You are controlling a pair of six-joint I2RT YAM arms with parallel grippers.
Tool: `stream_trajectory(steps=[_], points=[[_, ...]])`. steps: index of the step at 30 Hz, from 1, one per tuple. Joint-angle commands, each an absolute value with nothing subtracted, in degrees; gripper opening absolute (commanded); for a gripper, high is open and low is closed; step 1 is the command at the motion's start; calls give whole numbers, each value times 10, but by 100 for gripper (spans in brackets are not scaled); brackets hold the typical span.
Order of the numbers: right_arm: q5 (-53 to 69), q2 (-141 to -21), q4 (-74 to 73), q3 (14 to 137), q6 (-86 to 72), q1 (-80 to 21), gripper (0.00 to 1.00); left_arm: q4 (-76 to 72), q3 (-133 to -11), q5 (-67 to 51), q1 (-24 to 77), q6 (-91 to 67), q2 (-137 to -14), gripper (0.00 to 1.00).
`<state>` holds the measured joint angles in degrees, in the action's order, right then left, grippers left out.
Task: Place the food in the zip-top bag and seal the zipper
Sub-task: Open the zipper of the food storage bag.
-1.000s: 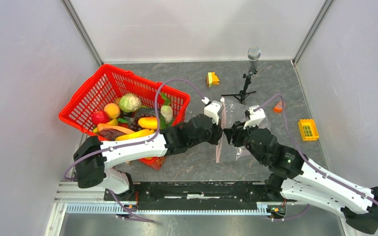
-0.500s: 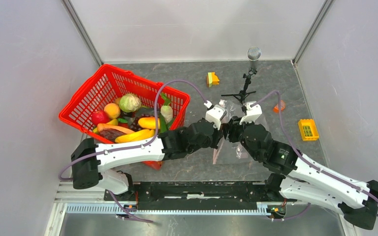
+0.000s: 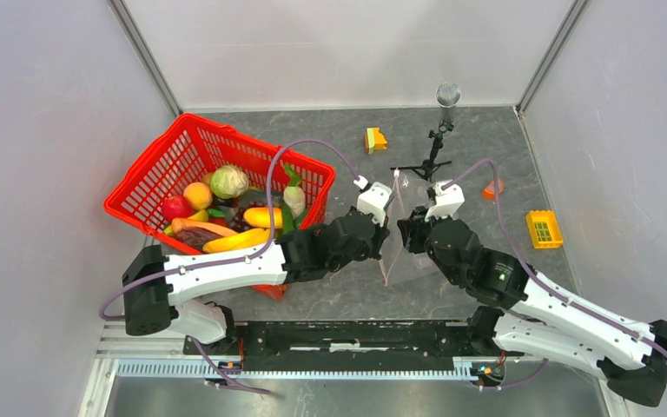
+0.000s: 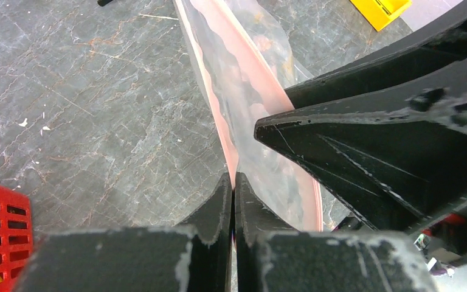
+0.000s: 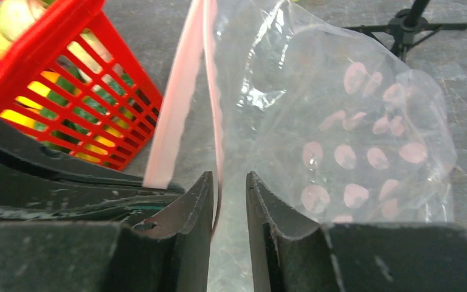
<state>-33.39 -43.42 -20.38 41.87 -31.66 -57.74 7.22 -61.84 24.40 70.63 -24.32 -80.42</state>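
The zip-top bag (image 3: 402,257) stands on edge between my two grippers, clear with pink dots (image 5: 352,128). Its pink zipper (image 4: 217,115) runs away from my left gripper (image 4: 232,181), which is shut on one lip of the mouth. The mouth is parted. My right gripper (image 5: 229,182) is open by a narrow gap, and the other pink zipper lip (image 5: 213,91) passes between its fingers, close against the left one. From above, the left gripper (image 3: 385,236) and right gripper (image 3: 407,233) face each other closely. The food (image 3: 228,182) lies in the red basket (image 3: 165,148).
A microphone tripod (image 3: 434,156) stands behind the bag. A yellow-orange block (image 3: 374,139), an orange piece (image 3: 491,187) and a yellow block (image 3: 544,228) lie on the grey table. The basket's corner (image 5: 67,42) is close on the left.
The right gripper's jaws have narrowed around the bag's mouth edge. Both grippers stayed close together and moved only slightly. The left gripper has stayed shut on the strip.
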Motion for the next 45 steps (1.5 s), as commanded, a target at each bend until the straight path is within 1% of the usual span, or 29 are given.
stream_trajectory(steps=[1, 6, 10, 11, 12, 14, 17, 21, 23, 26, 30, 34, 36, 38, 39, 40, 41, 42, 45], points=[[-376, -447, -244, 437, -311, -577, 31, 56, -631, 245, 709, -227, -784, 2], [-380, -449, -242, 453, -295, -578, 26, 65, -640, 242, 710, -227, -783, 2], [-362, -444, -236, 462, -281, -579, 8, 79, -641, 268, 709, -232, -786, 2], [-357, -437, -234, 464, -276, -579, 1, 82, -639, 278, 707, -235, -785, 2], [-357, -432, -238, 466, -274, -579, 0, 91, -636, 290, 704, -240, -785, 2], [-369, -421, -259, 474, -267, -579, 0, 120, -634, 310, 692, -255, -784, 2], [-409, -403, -329, 497, -267, -579, 0, 150, -617, 318, 664, -279, -773, 2], [-428, -377, -411, 524, -271, -579, 0, 168, -594, 332, 637, -286, -750, 2], [-433, -367, -440, 541, -280, -579, 0, 168, -597, 319, 631, -274, -749, 2], [-411, -355, -427, 540, -276, -579, 0, 146, -606, 260, 630, -255, -756, 3], [-352, -373, -372, 527, -269, -579, 0, 117, -623, 167, 630, -251, -777, 12], [-354, -404, -356, 523, -288, -579, 0, 105, -632, 126, 630, -256, -782, 17], [-378, -412, -352, 518, -298, -579, 0, 110, -634, 125, 630, -256, -782, 27], [-408, -416, -343, 506, -303, -579, 0, 118, -635, 129, 630, -253, -777, 30], [-415, -418, -338, 503, -305, -579, 0, 117, -634, 130, 631, -251, -773, 33], [-418, -420, -330, 498, -306, -579, 0, 118, -632, 131, 631, -249, -768, 38], [-419, -423, -319, 495, -306, -579, 0, 118, -632, 130, 630, -246, -764, 49], [-419, -426, -309, 493, -305, -580, 0, 119, -632, 130, 631, -244, -759, 56], [-416, -442, -286, 488, -297, -579, 0, 123, -631, 133, 630, -237, -742, 62]])
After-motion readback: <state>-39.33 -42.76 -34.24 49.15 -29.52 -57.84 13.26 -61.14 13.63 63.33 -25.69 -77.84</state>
